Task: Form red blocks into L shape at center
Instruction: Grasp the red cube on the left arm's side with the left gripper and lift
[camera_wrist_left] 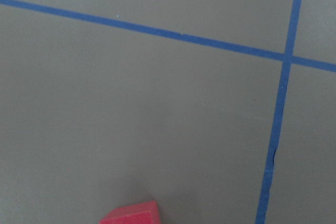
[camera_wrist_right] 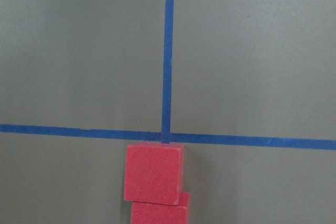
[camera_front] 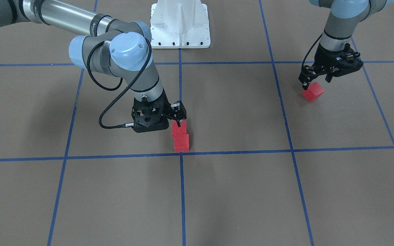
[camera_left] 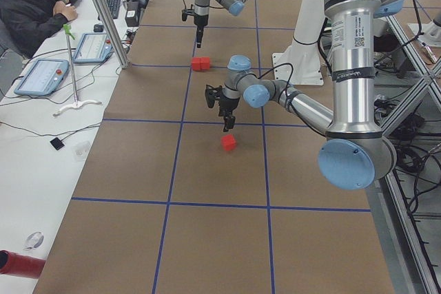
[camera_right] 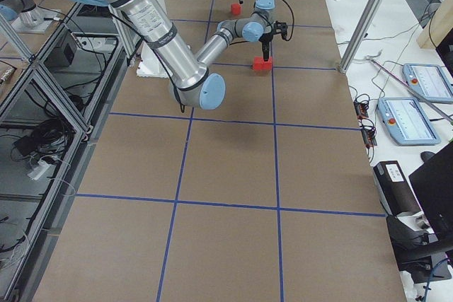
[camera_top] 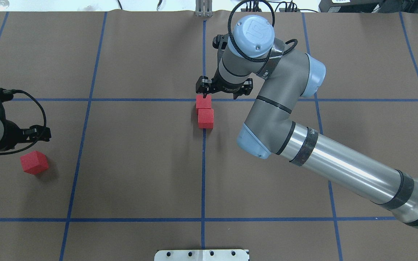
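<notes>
Two red blocks (camera_top: 203, 102) (camera_top: 205, 118) lie touching in a short row, slightly offset, on the robot's side of the center crossing (camera_top: 204, 99). They also show in the front view (camera_front: 181, 142) (camera_front: 179, 128). My right gripper (camera_top: 220, 95) is open and empty, with one finger (camera_front: 178, 114) above this pair. The third red block (camera_front: 313, 92) lies far to my left, turned diagonal to the grid. My left gripper (camera_front: 315, 82) hovers just above it, open and empty. The left wrist view shows only that block's top corner (camera_wrist_left: 131, 213).
The white robot base (camera_front: 180, 27) stands at the table's near edge behind the pair. The right arm's long forearm (camera_top: 339, 163) spans the right half of the table. An operator (camera_left: 34, 5) sits at a side table with tablets beyond the far edge.
</notes>
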You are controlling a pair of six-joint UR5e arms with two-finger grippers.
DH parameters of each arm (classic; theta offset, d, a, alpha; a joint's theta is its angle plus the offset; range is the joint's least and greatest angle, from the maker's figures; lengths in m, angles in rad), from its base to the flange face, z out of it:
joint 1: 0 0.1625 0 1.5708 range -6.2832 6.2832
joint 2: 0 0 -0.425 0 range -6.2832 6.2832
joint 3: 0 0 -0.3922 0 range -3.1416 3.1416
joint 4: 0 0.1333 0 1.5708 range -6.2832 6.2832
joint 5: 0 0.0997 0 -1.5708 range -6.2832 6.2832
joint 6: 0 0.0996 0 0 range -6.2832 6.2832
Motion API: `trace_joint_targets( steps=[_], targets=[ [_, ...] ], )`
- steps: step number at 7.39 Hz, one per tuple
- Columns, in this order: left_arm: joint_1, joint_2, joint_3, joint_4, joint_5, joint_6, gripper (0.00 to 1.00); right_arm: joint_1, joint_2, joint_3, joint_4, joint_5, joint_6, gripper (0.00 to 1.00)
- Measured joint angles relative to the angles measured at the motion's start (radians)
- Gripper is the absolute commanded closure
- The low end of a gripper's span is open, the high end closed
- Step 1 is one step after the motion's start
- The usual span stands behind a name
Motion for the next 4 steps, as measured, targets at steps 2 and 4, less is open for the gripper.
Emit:
trace_joint_targets(
  steps=[2, 4],
  targets=[
    [0.032, 0.044, 0.039, -0.081, 0.026, -0.021, 0.0, -0.001, -0.005, 0.0, 0.003, -0.004, 0.002, 0.02],
    [0.042, 0.052, 0.114, -0.186, 0.029, -0.039, 0.0, -0.002, -0.009, 0.0, 0.005, -0.008, 0.003, 0.02]
  ],
)
